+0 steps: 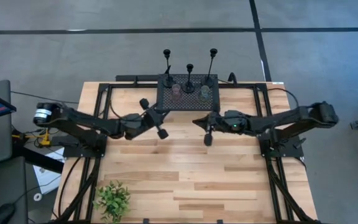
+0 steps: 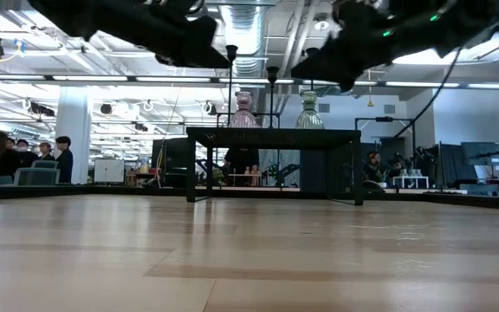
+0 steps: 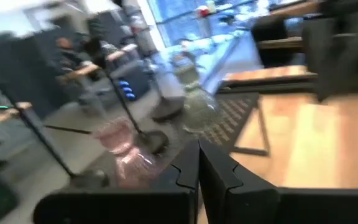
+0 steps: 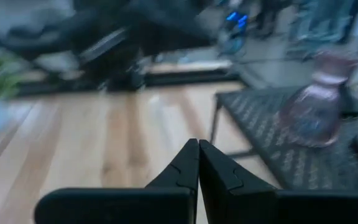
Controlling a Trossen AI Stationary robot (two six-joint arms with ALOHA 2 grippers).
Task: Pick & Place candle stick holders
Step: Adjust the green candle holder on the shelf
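Three slim black candle stick holders [image 1: 189, 76] stand upright by their round bases on a black mesh stand [image 1: 188, 99] at the table's far middle, behind a pink vase [image 1: 176, 92] and a clear vase [image 1: 204, 93]. My left gripper [image 1: 162, 114] hovers shut just off the stand's near left corner, and in its wrist view its fingers [image 3: 198, 155] point at the holders [image 3: 126, 106]. My right gripper [image 1: 196, 121] hovers shut just off the stand's near edge, its fingers [image 4: 198, 149] empty. Both are above the table.
A small leafy green plant [image 1: 112, 199] sits at the table's near left corner. Bare wood [image 1: 185, 174] lies between the stand and the near edge. In the low view the stand [image 2: 271, 134] rises on thin legs, and people sit in the room beyond.
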